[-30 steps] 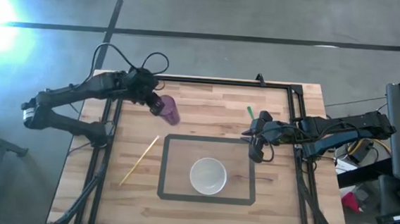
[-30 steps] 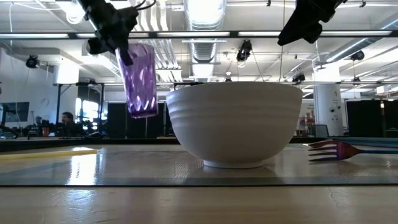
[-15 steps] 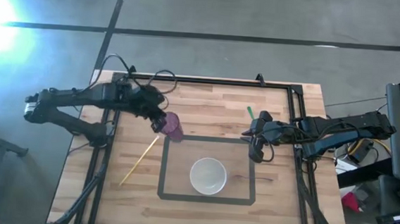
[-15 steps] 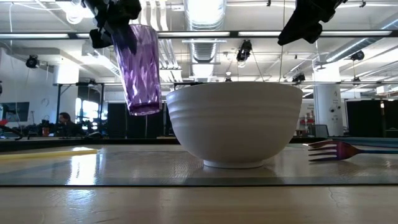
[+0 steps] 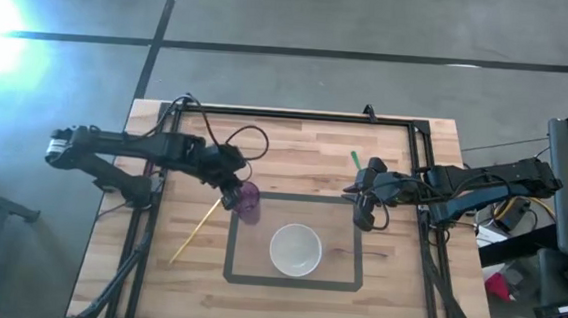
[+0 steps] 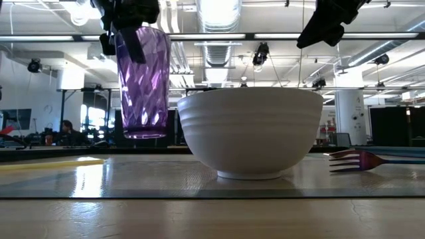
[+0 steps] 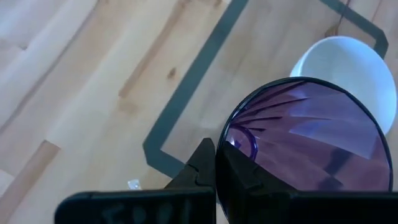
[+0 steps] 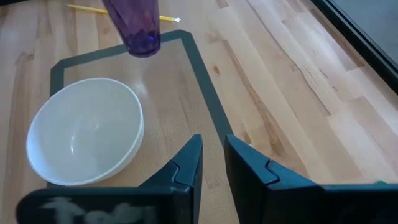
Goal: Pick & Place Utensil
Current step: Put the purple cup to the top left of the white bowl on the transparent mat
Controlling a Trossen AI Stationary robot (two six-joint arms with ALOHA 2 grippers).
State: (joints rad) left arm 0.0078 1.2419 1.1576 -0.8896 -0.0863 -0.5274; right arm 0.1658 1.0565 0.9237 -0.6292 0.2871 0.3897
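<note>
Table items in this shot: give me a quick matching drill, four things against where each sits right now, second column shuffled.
Things:
1. purple cup
2. white bowl
3. yellow stick
4. fork

Places:
A. lying on bare wood left of the taped rectangle
B. held above the table by the left gripper, over the rectangle's left corner
C. standing inside the taped rectangle
D. lying flat on the table, to the right of the bowl in the low view

Pairs: 1-B, 2-C, 3-A, 4-D

The right gripper waits over the rectangle's right edge, holding nothing.
</note>
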